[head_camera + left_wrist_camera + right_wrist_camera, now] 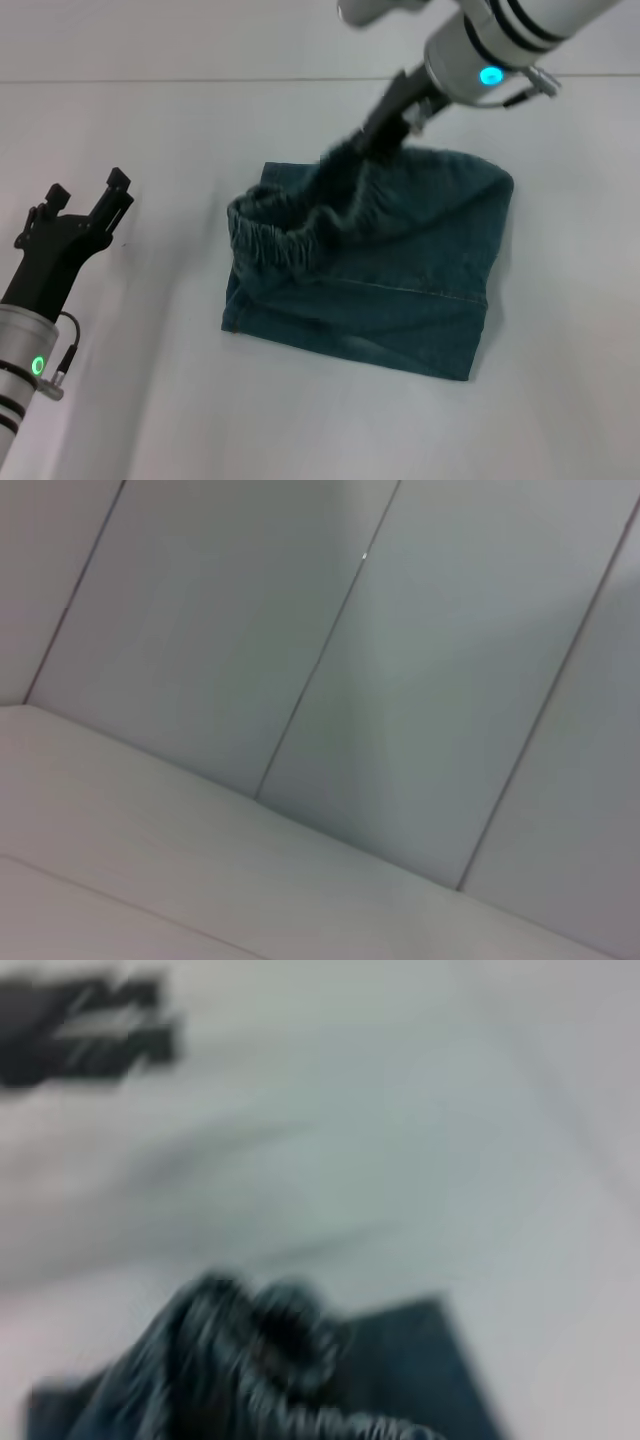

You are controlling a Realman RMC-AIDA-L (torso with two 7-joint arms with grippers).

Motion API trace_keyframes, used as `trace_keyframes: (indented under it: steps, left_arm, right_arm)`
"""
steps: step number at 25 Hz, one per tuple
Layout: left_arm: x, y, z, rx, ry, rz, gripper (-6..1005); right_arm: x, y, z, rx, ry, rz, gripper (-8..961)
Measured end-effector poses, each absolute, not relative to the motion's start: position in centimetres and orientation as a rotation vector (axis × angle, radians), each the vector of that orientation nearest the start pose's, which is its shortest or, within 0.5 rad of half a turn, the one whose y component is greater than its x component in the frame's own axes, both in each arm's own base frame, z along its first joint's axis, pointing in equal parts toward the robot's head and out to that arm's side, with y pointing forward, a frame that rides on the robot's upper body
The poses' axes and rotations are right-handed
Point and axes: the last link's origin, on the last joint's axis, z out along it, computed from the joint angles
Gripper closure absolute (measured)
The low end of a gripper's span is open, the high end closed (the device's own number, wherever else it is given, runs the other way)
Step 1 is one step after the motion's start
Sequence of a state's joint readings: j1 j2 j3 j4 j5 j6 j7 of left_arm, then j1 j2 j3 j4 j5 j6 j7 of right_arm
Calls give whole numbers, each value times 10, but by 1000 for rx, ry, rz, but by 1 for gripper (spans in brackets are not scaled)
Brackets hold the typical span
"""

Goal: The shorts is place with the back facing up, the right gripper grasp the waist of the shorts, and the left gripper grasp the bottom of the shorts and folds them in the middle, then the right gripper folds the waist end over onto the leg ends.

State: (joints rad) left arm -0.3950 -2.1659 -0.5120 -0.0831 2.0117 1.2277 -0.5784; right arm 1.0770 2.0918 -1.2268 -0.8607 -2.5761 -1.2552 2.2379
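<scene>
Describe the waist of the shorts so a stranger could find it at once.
On the white table lie dark denim shorts. The waist is the ruched band along their left part, lifted by the right gripper; only it is gathered, the rest lies flat.

Head view: you look down from above on the shorts (pixel 370 270) | left wrist: faces bare wall panels (pixel 400 660), sharing nothing | right wrist: close over the same shorts (pixel 300 1370)
</scene>
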Motion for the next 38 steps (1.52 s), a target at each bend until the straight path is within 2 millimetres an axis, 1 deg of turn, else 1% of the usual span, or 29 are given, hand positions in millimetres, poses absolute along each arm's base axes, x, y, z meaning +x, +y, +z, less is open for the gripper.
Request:
trace_keyframes:
  steps: [4, 7, 9, 12, 16, 20, 22, 24, 26, 27, 29, 30, 34, 35, 36, 37, 38]
  left_arm:
    - [-330, 294, -51, -1520, -971, -987, 52]
    - [-331, 294, -51, -1519, -972, -985, 52]
    - [-331, 294, -51, -1518, -972, -983, 52]
    - [-332, 293, -50, -1519, -972, -977, 52]
    - [-334, 293, -50, -1519, -971, -969, 52]
    - [-335, 292, -49, -1519, -970, -963, 52]
    - [-336, 292, -49, -1523, -967, -959, 52]
    - [-338, 289, -47, -1548, -959, -961, 52]
    - [-341, 282, -38, -1618, -936, -990, 52]
    - [-341, 282, -38, -1618, -936, -990, 52]
    - [-343, 275, -28, -1690, -917, -1026, 52]
    - [-343, 272, -23, -1737, -903, -1041, 52]
    - [-330, 259, -4, -2073, -819, -1079, 52]
    - [-327, 257, 0, -2164, -803, -1067, 52]
    - [-323, 254, 2, -2253, -791, -1053, 52]
    - [-319, 253, 5, -2354, -768, -1016, 52]
    - [-316, 252, 6, -2409, -764, -995, 52]
  right_arm:
    - [73, 458, -38, -2614, 393, -200, 912]
    - [69, 467, -44, -2554, 424, -71, 913]
    - [68, 468, -51, -2548, 442, -4, 913]
    - [72, 466, -62, -2579, 456, 39, 913]
    - [78, 462, -67, -2607, 501, 81, 913]
    - [90, 459, -61, -2596, 564, 152, 823]
    - [96, 455, -54, -2598, 595, 228, 762]
    - [106, 449, -45, -2597, 625, 306, 683]
    - [117, 439, -31, -2599, 644, 385, 604]
    - [124, 433, -24, -2606, 653, 422, 519]
    - [140, 418, -11, -2619, 677, 494, 348]
    - [151, 409, -4, -2626, 694, 533, 314]
    - [200, 372, 23, -2653, 747, 672, 179]
    - [224, 348, 33, -2681, 725, 693, 145]
    - [224, 348, 33, -2681, 725, 693, 146]
    - [234, 339, 35, -2693, 714, 690, 147]
    - [245, 328, 37, -2701, 709, 679, 148]
